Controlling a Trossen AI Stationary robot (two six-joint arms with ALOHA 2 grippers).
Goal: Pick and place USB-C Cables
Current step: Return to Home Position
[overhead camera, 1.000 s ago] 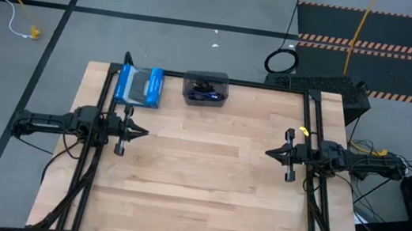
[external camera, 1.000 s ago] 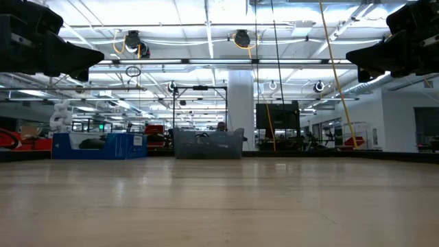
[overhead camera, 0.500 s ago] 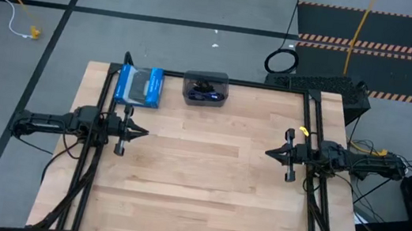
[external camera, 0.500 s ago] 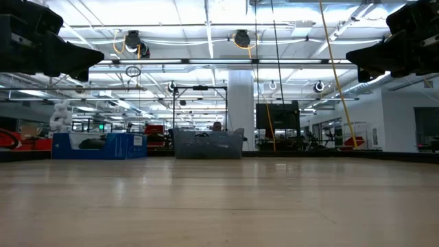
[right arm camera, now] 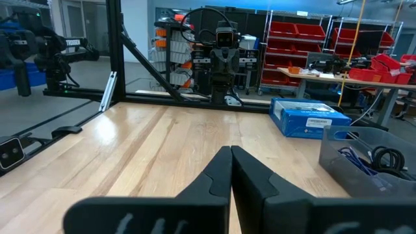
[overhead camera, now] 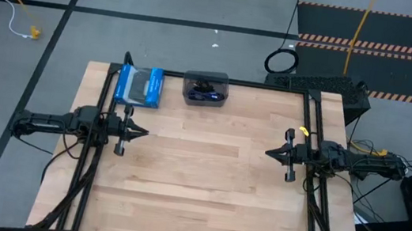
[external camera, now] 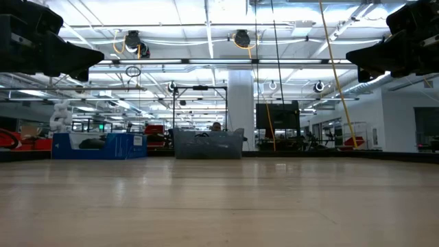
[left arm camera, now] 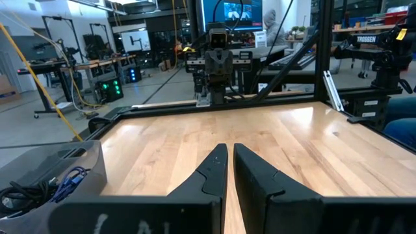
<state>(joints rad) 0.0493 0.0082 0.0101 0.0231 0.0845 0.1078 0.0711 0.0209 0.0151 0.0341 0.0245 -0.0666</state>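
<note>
The USB-C cables (overhead camera: 204, 93) lie in a clear plastic bin (overhead camera: 208, 77) at the table's far edge, a tangle of black and blue-purple; they also show in the left wrist view (left arm camera: 39, 187) and the right wrist view (right arm camera: 370, 160). My left gripper (overhead camera: 146, 133) hovers shut above the table's left side. My right gripper (overhead camera: 267, 151) hovers shut above the right side. The two point at each other across the table, both well short of the bin.
A blue box (overhead camera: 139, 86) lies left of the bin at the far edge. Black frame rails (overhead camera: 102, 94) run along the table's left and right sides. Bare wood (overhead camera: 198, 178) spreads between and in front of the grippers.
</note>
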